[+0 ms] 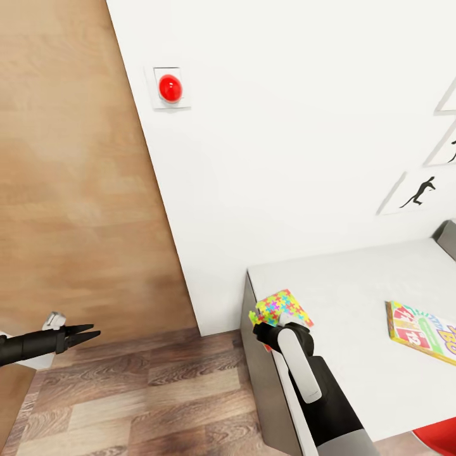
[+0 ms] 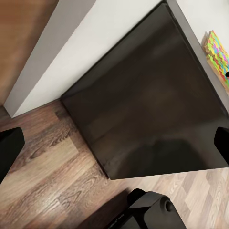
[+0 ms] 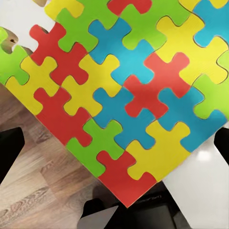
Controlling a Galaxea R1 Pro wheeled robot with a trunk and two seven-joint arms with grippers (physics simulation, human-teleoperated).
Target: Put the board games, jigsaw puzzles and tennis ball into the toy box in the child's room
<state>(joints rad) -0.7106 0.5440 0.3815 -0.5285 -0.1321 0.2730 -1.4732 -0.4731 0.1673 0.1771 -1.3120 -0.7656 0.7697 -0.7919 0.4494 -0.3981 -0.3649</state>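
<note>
A jigsaw puzzle (image 1: 283,308) of bright interlocking pieces lies at the far left corner of the light-grey table (image 1: 354,285), with one corner jutting past the edge over the floor. My right gripper (image 1: 261,327) hovers just in front of that corner, open. In the right wrist view the jigsaw puzzle (image 3: 129,95) spreads between the two dark fingertips (image 3: 9,152), which stand wide apart. A yellow, green and red board game (image 1: 421,332) lies flat further right on the table. My left gripper (image 1: 88,335) hangs open and holding nothing over the wood floor, far to the left.
The table's dark-grey end panel (image 2: 143,109) drops to the plank floor (image 1: 158,392). A white wall with a red button (image 1: 170,88) and black silhouette pictures (image 1: 421,193) backs the table. Part of a red chair (image 1: 440,440) shows at the lower right.
</note>
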